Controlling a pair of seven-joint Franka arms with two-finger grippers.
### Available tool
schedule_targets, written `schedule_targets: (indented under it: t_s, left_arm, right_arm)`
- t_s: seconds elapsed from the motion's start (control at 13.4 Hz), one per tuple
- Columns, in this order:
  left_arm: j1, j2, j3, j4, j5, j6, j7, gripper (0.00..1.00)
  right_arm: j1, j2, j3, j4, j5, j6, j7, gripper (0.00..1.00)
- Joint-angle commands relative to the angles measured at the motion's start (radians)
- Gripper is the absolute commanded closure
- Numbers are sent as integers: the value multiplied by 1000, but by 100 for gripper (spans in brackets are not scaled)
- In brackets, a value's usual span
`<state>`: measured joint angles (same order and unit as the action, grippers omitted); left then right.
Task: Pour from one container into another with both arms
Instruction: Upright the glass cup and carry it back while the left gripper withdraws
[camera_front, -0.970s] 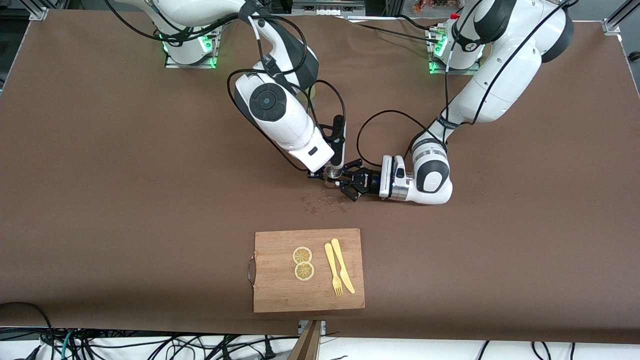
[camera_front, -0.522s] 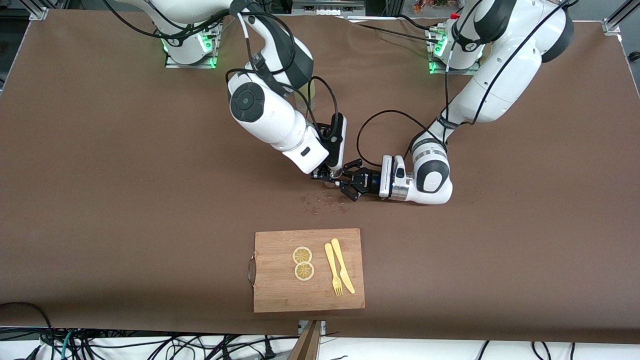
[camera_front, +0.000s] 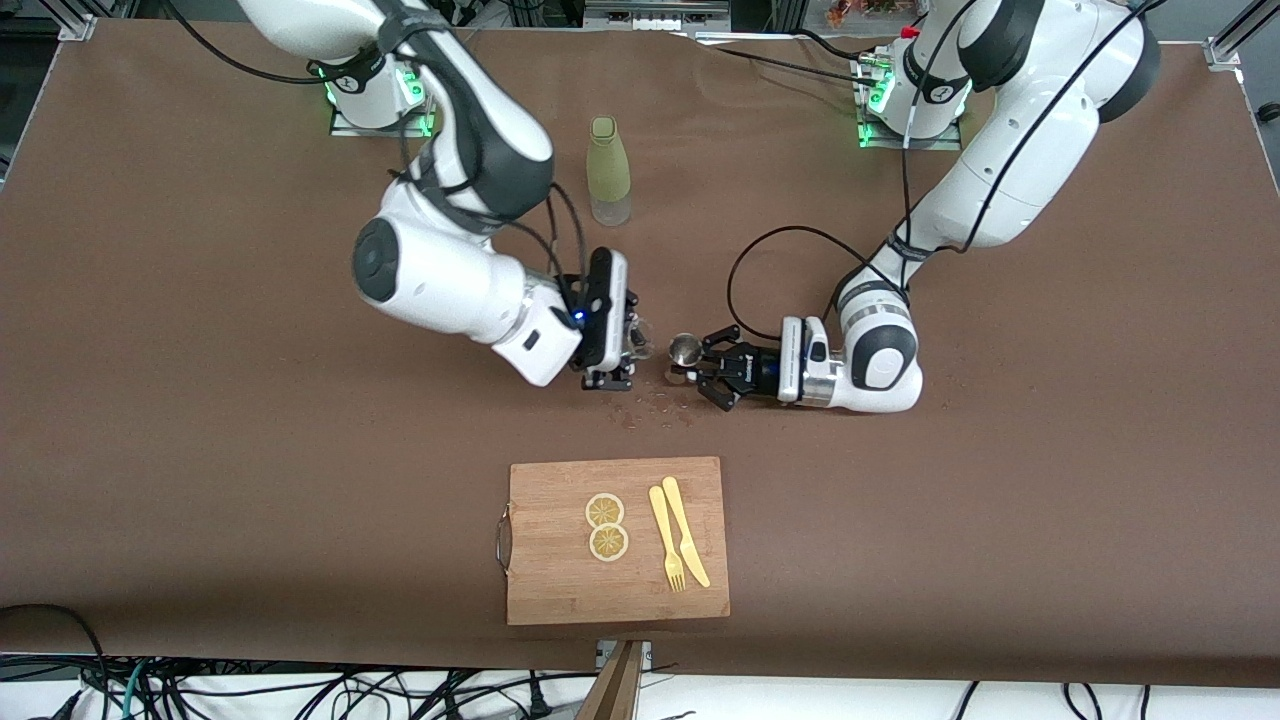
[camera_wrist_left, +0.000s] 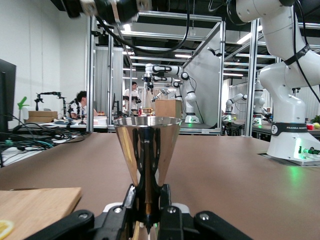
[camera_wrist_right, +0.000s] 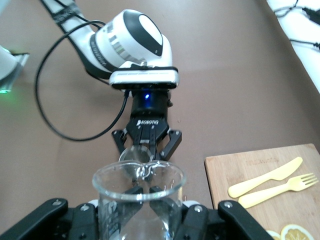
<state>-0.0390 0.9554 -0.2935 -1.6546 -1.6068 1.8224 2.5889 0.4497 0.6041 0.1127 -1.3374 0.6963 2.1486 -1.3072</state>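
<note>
My left gripper (camera_front: 703, 375) clamps a shiny metal jigger (camera_front: 685, 351), an upright cone, over the table's middle. Beside it, my right gripper (camera_front: 628, 352) grips a clear glass beaker (camera_wrist_right: 139, 197). Only the right wrist view shows its pouring lip and rim.

Between claws: narrow gap; right claw (camera_front: 622, 352) with its glass beaker (camera_wrist_right: 138, 192) faces left claw (camera_front: 703, 370) with its steel jigger (camera_front: 685, 350).
Toward bases: green bottle (camera_front: 609, 171) stands upright, apart from both arms.
Toward camera: cutting board (camera_front: 560, 580) with lemon slices (camera_front: 606, 526), fork (camera_front: 665, 539) and knife (camera_front: 685, 530); bare surface (camera_front: 200, 480) at either end.
</note>
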Motion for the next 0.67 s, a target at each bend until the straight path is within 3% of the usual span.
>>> schedule_targets:
  t_s: [0.0, 0.22, 0.6]
  left_arm:
    - [56, -47, 25, -57, 10, -52, 53, 100]
    - [164, -49, 33, -70, 120, -98, 51, 100]
    - [298, -49, 172, -56, 359, -245, 59, 100]
  right_arm:
    - [-96, -27, 10, -49, 133, -90, -203, 100]
    - [-238, -15, 10, -66, 236, -231, -415, 100]
    - [-440, 55, 12, -180, 415, -369, -812, 100]
